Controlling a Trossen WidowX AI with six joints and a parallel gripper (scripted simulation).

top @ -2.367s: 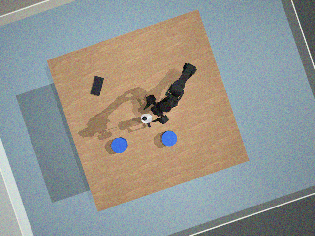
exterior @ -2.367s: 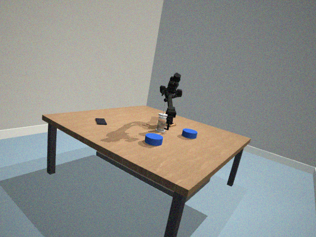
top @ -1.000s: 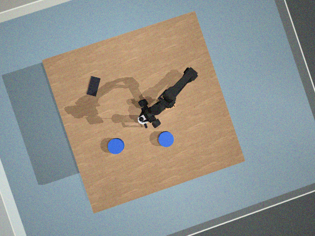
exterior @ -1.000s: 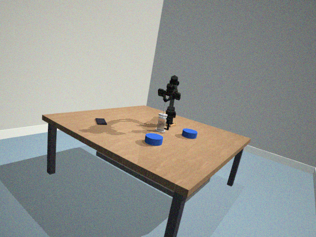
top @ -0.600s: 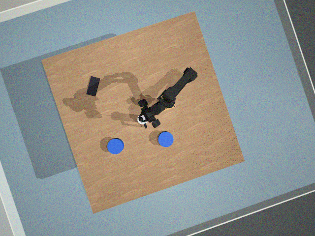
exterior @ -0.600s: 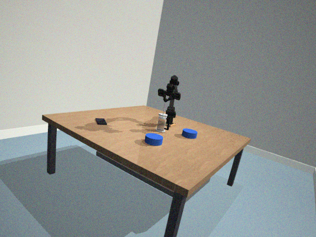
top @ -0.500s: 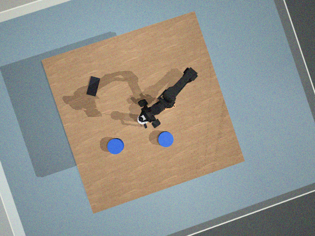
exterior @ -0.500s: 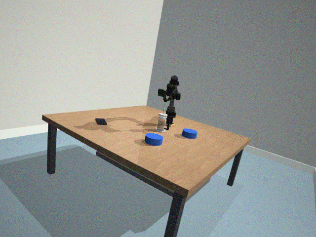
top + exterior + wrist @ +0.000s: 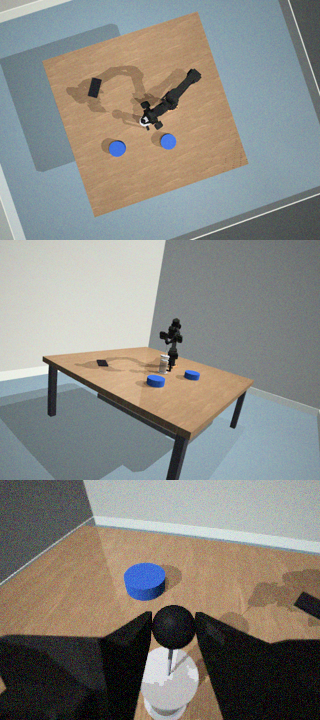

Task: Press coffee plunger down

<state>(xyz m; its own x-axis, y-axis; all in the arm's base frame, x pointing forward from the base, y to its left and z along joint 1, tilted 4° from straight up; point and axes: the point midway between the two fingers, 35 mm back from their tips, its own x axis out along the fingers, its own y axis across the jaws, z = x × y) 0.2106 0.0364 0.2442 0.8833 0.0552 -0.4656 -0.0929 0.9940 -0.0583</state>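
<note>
The coffee press [image 9: 144,125] [image 9: 163,367] [image 9: 167,687] stands upright on the table, with a white lid and a clear body. Its dark side handle [image 9: 170,366] faces the blue discs' side. The thin plunger rod [image 9: 165,349] [image 9: 170,663] rises well above the lid, so the plunger is up. The round black knob [image 9: 142,120] [image 9: 167,342] [image 9: 173,627] tops the rod. My gripper [image 9: 143,120] [image 9: 167,341] [image 9: 173,617] is shut on this knob, one finger on each side, above the lid. The inside of the press is hard to make out.
A blue disc [image 9: 117,148] [image 9: 155,381] [image 9: 145,582] lies beyond the press. Another blue disc [image 9: 168,141] [image 9: 192,375] lies to one side of it. A flat black block [image 9: 94,87] [image 9: 102,362] [image 9: 310,605] lies farther off on the other side.
</note>
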